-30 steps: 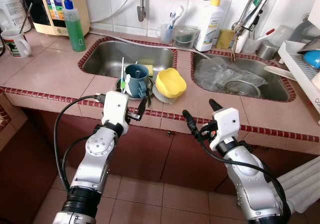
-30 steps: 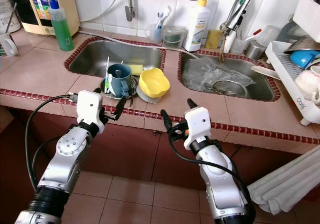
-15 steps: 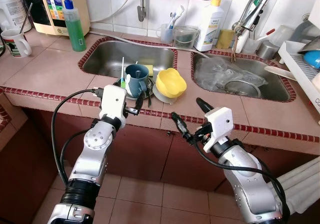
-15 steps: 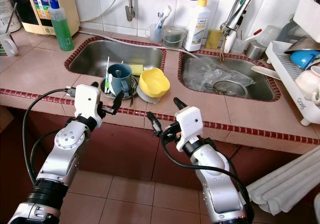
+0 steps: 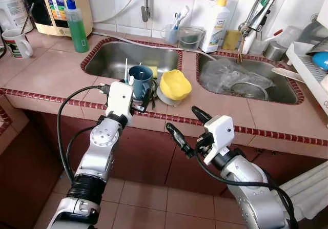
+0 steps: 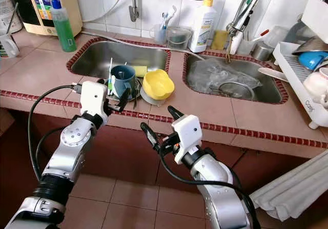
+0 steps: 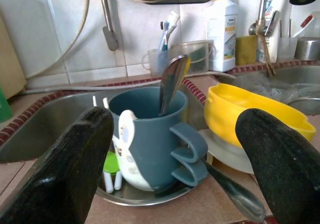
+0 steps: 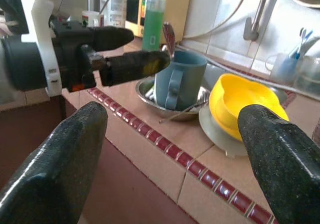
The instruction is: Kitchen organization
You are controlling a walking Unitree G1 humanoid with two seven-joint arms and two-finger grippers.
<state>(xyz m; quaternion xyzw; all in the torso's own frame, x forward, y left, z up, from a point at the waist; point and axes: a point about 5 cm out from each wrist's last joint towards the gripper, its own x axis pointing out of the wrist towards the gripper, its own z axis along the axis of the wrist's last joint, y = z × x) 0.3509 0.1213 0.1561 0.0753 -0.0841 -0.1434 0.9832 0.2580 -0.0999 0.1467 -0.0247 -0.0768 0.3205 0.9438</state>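
Your left gripper [image 5: 145, 100] is holding its two black fingers wide apart with nothing between them, and it is hanging over the front edge of the counter [image 5: 46, 67], just in front of the blue mug [image 7: 150, 136]. Your right gripper [image 5: 185, 127] is also spreading its fingers wide and gripping nothing, and it is floating lower down, out in front of the counter edge. The blue mug is sitting on a metal plate [image 7: 145, 196] with a spoon [image 7: 171, 83] standing in it. A yellow bowl [image 5: 175, 84] is resting just beside the mug on a pale plate [image 7: 225, 151]. Behind them the left sink [image 5: 113, 57] is lying open, and a green bottle [image 5: 75, 25] is standing farther back.
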